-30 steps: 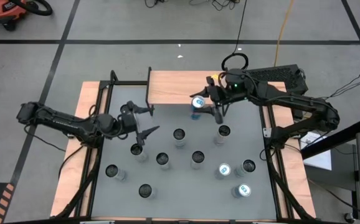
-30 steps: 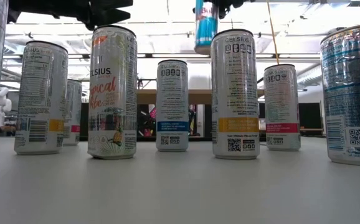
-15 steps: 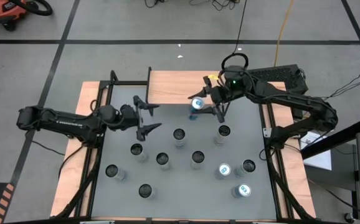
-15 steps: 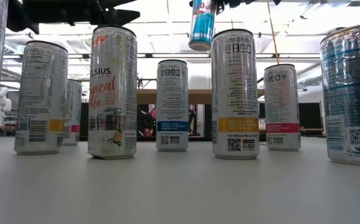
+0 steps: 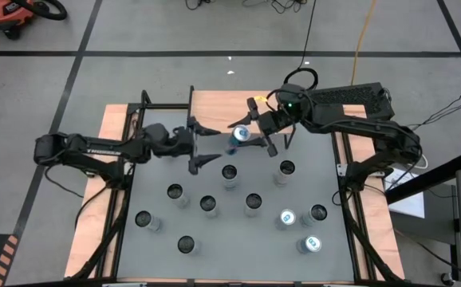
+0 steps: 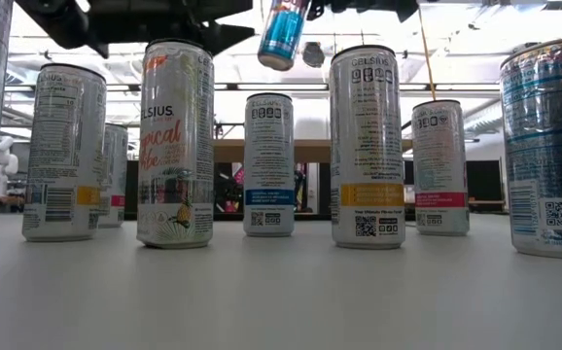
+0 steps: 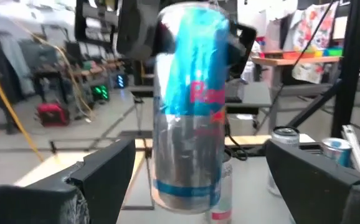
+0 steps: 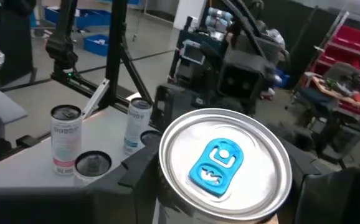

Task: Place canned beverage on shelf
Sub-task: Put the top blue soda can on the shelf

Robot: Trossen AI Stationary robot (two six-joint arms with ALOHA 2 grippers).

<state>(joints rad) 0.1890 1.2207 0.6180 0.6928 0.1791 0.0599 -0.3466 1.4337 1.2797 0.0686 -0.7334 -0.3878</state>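
Right gripper (image 5: 254, 137): jaws clamped on blue-and-silver slim aluminium can (image 5: 238, 135), tilted, above grey tabletop (image 5: 214, 187);
Left gripper (image 5: 206, 144): jaws spread wide, empty, beside can

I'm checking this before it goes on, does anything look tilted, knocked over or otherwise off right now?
One thing: the blue can held in the right gripper hangs tilted above the table, facing the open left gripper. The cans standing on the grey table all look upright, with no spill in view.
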